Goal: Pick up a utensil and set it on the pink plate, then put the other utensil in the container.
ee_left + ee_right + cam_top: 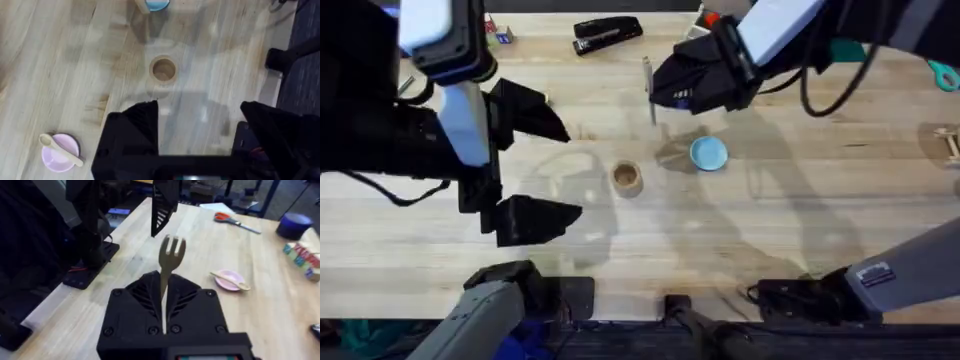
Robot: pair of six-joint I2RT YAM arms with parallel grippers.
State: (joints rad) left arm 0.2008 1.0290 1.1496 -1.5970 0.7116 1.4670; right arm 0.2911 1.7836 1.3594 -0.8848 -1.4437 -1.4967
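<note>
My right gripper (665,92) hangs above the far middle of the table, shut on the thin wooden fork (647,88). The fork (171,255) stands up from the closed fingers with its tines upward. The tan container (627,178) stands at mid-table, upright and hollow (163,69). My left gripper (555,165) is open, high above the table's left side, with nothing between its fingers (136,125). The pink plate (67,159) carries a wooden spoon (61,149) and appears again as the pink plate (225,282) in the right wrist view.
A light blue plate (708,153) lies just right of the container. A black stapler (607,33) sits at the far edge, teal scissors (945,75) at the far right. Orange-handled scissors (235,221) and coloured blocks (302,260) lie beyond the pink plate.
</note>
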